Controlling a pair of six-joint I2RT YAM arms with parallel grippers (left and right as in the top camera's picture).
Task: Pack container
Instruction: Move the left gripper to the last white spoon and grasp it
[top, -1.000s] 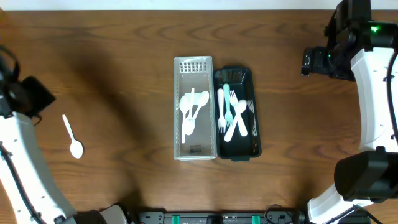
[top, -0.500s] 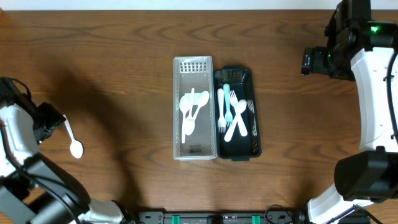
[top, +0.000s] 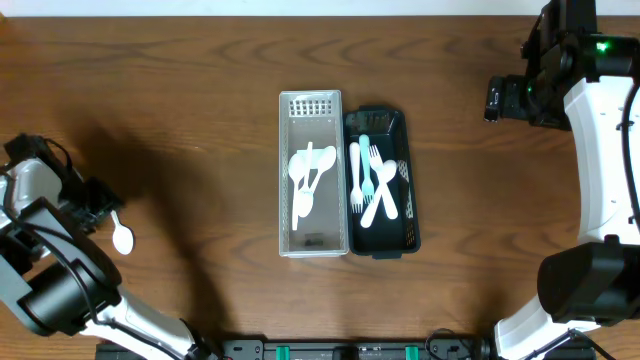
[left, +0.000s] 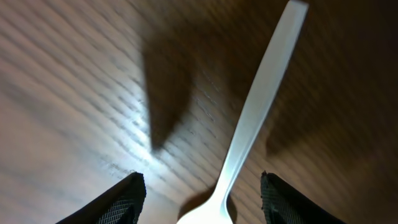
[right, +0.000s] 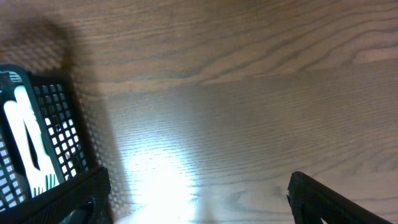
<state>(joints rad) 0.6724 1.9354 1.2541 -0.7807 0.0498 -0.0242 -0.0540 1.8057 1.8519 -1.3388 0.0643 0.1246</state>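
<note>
One loose spoon (top: 122, 237), white, at the far left of the table (top: 200, 90), right under the left gripper (top: 98, 203). Lies flat on the wood, with its handle (left: 261, 112) passing up between the two fingers (left: 121, 200) and its bowl at the bottom edge of the left wrist view. Left gripper spread wide, one finger on either side of the handle, touching neither side.

Well apart, at mid-table, two containers side by side and touching. Clear tray (top: 310, 105) with several white spoons (top: 308, 175). Black basket (top: 383, 122) with white forks (top: 385, 195) and one pale green fork (top: 364, 165).

Right gripper (right: 199, 198) parted wide over bare wood, holding nothing, with the basket's mesh corner at the left of its view. Open wood between the loose spoon and the clear tray, and more along the far side.
</note>
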